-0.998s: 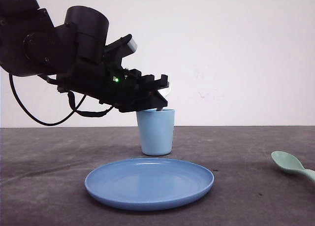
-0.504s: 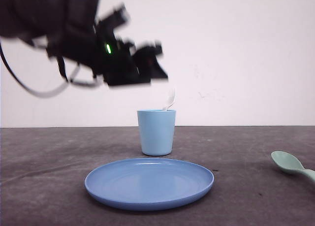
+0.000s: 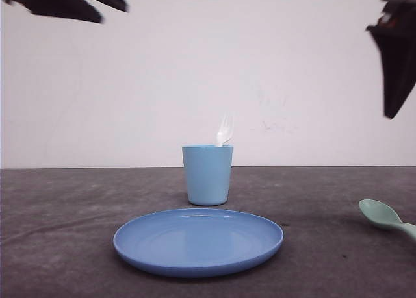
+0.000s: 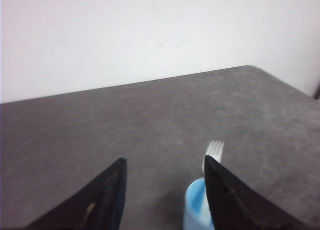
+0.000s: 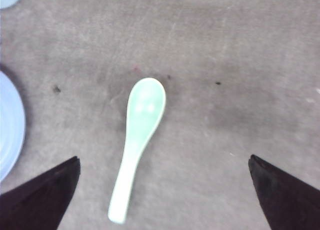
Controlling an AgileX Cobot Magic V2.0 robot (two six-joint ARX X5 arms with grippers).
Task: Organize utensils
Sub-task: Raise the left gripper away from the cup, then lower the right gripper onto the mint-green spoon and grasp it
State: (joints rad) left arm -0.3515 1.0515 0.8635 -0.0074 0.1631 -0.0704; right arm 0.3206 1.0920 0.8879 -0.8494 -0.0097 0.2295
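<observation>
The white fork [image 3: 224, 130] stands tines-up inside the light blue cup [image 3: 208, 174]; its tines [image 4: 215, 149] also rise from the cup [image 4: 196, 206] in the left wrist view. My left gripper [image 4: 165, 160] is open and empty, high above the table at the upper left [image 3: 107, 11], clear of the cup. A mint-green spoon [image 3: 383, 217] lies flat on the table at the right. My right gripper [image 5: 163, 158] hangs open well above that spoon [image 5: 140, 130], whose handle lies between the spread fingers. In the front view the right gripper [image 3: 392, 110] is at the upper right.
A round blue plate [image 3: 198, 241] sits in front of the cup, and its edge [image 5: 10, 125] is a short way from the spoon. The grey table [image 3: 71, 207] runs back to a white wall.
My left gripper let go of the fork in the cup and rose up and to the left. The right arm has come into the front view at the upper right.
</observation>
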